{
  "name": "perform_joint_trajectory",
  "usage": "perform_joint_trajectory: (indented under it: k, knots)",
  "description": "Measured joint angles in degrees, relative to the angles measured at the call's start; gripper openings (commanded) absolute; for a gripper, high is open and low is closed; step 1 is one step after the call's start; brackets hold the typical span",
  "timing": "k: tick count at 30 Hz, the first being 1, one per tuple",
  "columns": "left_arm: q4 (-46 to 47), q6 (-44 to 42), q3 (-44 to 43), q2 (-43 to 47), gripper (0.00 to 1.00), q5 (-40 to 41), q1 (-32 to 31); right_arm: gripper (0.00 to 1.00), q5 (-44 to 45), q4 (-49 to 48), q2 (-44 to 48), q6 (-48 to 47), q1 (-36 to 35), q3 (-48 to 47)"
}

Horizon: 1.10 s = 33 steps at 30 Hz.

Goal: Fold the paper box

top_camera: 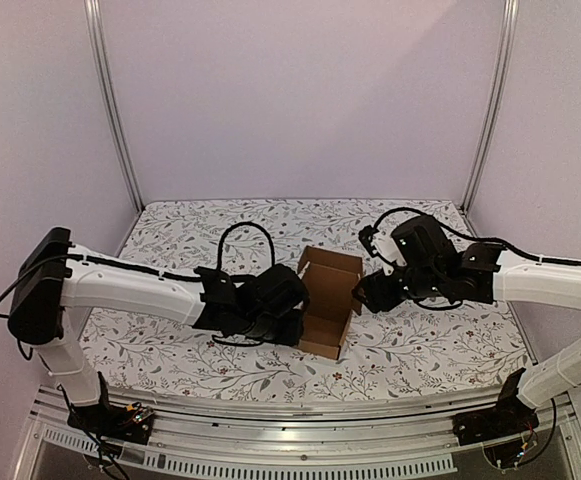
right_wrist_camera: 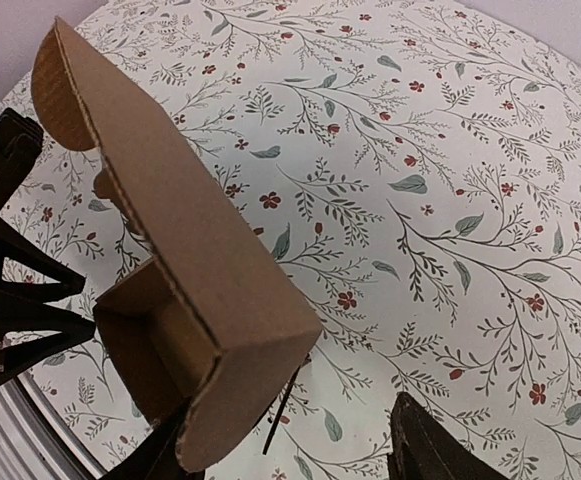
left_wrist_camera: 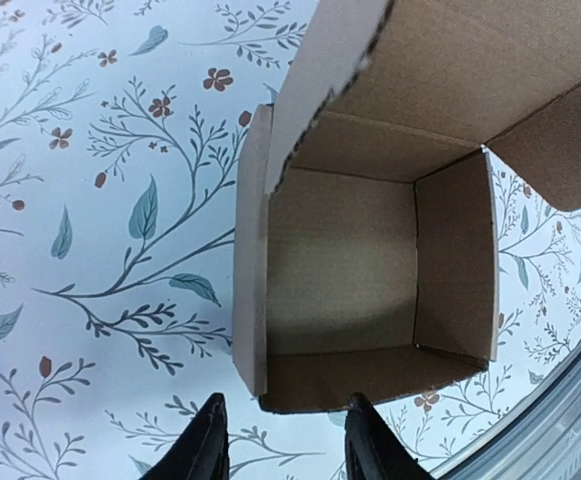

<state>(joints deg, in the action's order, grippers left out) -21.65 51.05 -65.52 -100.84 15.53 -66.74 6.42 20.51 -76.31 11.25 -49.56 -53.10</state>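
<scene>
The paper box (top_camera: 327, 300) is a small brown carton standing in the middle of the table, top open and flaps raised. My left gripper (top_camera: 298, 318) is at its left side, open. In the left wrist view I look into the empty box (left_wrist_camera: 340, 260), and my left gripper (left_wrist_camera: 285, 445) is just outside its near wall edge without closing on it. My right gripper (top_camera: 361, 298) is at the box's right side, open. In the right wrist view the box (right_wrist_camera: 180, 250) shows a long lid flap. One corner lies by the left finger of my right gripper (right_wrist_camera: 290, 450).
A floral cloth (top_camera: 420, 350) covers the table. A metal rail (top_camera: 300, 420) runs along the near edge and also shows in the left wrist view (left_wrist_camera: 570, 400). Frame posts (top_camera: 115, 110) stand at the back corners. The left arm's black gripper body (right_wrist_camera: 10, 280) is close beside the box.
</scene>
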Motion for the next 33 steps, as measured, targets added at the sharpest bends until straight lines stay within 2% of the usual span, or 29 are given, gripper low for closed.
perform_joint_trajectory:
  k: [4,13,24,33]
  knots:
    - [-0.22,0.00,2.03,3.76,0.44,1.01,-0.02,0.50,-0.81,-1.20,-0.04,0.59,0.33,0.31]
    - [-1.03,-3.37,3.37,11.39,0.54,5.60,-0.02,0.45,-2.54,-3.63,-1.46,1.77,0.50,0.74]
    - [2.14,-14.45,5.11,14.25,0.55,5.62,1.18,0.29,-0.07,-8.15,-0.76,4.07,-0.92,7.34]
    - [5.51,-20.55,6.47,15.17,0.55,5.49,2.21,0.23,2.97,-15.58,0.42,4.57,-3.19,10.78]
